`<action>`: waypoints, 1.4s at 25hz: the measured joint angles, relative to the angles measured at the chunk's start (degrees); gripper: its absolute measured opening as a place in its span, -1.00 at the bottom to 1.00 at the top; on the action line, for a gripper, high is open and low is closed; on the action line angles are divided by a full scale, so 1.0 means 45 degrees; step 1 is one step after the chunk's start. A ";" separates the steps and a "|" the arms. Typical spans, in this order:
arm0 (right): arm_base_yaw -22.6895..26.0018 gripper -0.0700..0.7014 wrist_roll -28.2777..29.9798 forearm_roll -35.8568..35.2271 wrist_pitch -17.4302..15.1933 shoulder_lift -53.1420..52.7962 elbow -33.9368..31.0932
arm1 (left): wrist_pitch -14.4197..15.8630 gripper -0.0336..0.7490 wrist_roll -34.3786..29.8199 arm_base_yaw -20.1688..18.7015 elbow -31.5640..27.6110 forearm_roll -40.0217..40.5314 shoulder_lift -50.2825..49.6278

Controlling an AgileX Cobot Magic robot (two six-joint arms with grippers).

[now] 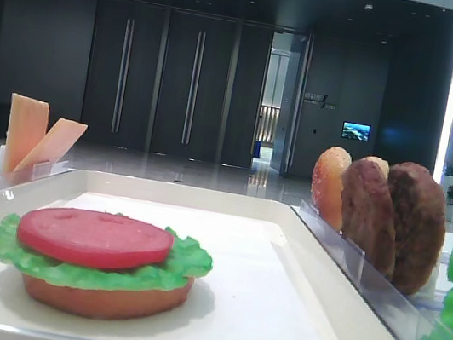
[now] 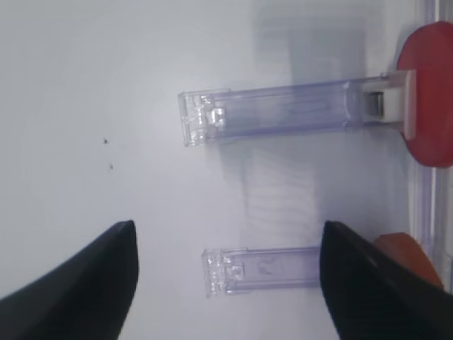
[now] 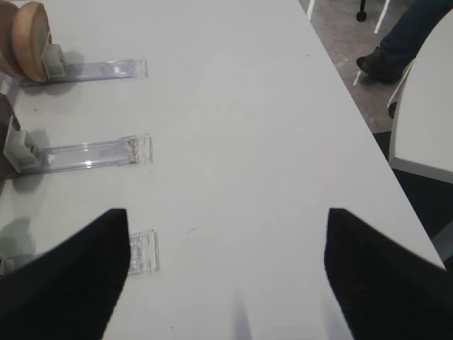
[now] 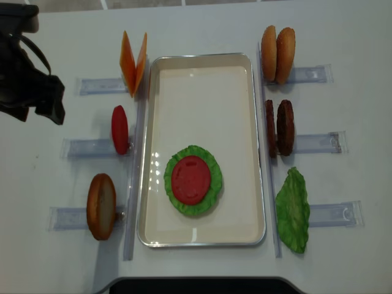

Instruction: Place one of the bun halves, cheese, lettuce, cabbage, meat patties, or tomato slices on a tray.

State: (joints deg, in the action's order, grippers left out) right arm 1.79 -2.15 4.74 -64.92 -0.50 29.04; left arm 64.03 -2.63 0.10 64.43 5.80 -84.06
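On the white tray (image 4: 202, 58) lies a stack: a flat bun half (image 1: 103, 299), a green lettuce leaf (image 4: 195, 210) and a red tomato slice (image 4: 191, 179) on top. My left gripper (image 2: 226, 283) is open above the table left of the tray, with nothing between its fingers. A clear holder end lies below it, with a standing tomato slice (image 2: 428, 99) and a bun half to its right. My right gripper (image 3: 226, 276) is open and empty over bare table, with bun halves (image 3: 25, 39) at its far left.
Left of the tray stand cheese slices (image 4: 133, 63), a tomato slice (image 4: 120, 129) and a bun half (image 4: 101, 206) in clear holders. On the right are two bun halves (image 4: 277, 54), meat patties (image 4: 280, 127) and lettuce (image 4: 293, 210). The table's edge (image 3: 368, 127) runs close by on the right.
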 joint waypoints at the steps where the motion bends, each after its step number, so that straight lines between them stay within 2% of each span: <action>1: 0.0000 0.58 0.0000 0.0000 0.0000 0.0000 0.0000 | 0.0134 0.64 0.0017 0.0000 0.0000 0.0106 0.0012; 5: 0.0000 0.58 0.0000 0.0000 0.0000 0.0000 0.0000 | 0.0391 0.64 0.0300 0.0000 -0.0225 0.0158 0.0377; 12: 0.0000 0.58 0.0000 0.0000 0.0000 0.0000 0.0000 | 0.0327 0.64 0.0692 0.0000 -0.2990 0.0144 0.3184; 25: 0.0000 0.58 0.0000 0.0000 0.0000 0.0000 0.0000 | 0.0220 0.62 0.1028 0.0000 -0.7478 -0.0510 1.1048; 27: 0.0000 0.58 0.0000 0.0000 0.0000 0.0000 0.0000 | 0.0043 0.62 0.1028 0.0000 -0.8037 -0.0521 1.2242; 35: 0.0000 0.58 0.0000 0.0000 0.0000 0.0000 0.0000 | -0.0153 0.55 0.1028 0.0000 -0.8310 -0.0521 1.6033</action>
State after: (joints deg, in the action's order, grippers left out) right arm 1.79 -2.15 4.74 -64.92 -0.50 29.04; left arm 63.34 1.99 0.10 27.04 3.46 -11.91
